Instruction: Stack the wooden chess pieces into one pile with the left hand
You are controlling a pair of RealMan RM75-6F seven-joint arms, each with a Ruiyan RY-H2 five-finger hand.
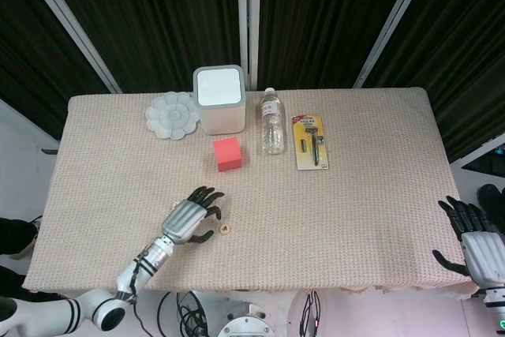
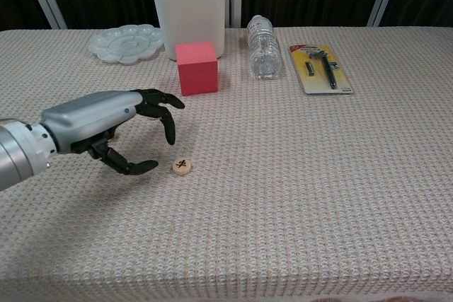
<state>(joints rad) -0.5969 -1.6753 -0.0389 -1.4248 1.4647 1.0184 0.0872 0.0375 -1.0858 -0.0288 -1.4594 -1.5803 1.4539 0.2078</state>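
Wooden piece (image 2: 182, 166) lay flat on table (image 2: 297, 196), toward front edge, left of centre. Left hand (image 2: 127, 122) hovered just beside it — fingers spread, thumb low, nothing held. Other pieces hidden behind hand; position unclear. Right hand (image 1: 472, 241) idle off front right corner, fingers apart. Risk: thumb nudging disc away on woven cloth — pinch missing thin rim.

A table (image 1: 371, 195) under a beige woven cloth stands before black pleated curtains (image 1: 158, 13) crossed by slanting pale bars (image 1: 398, 21), perhaps metal; pale floor (image 1: 20, 163) shows beside it.
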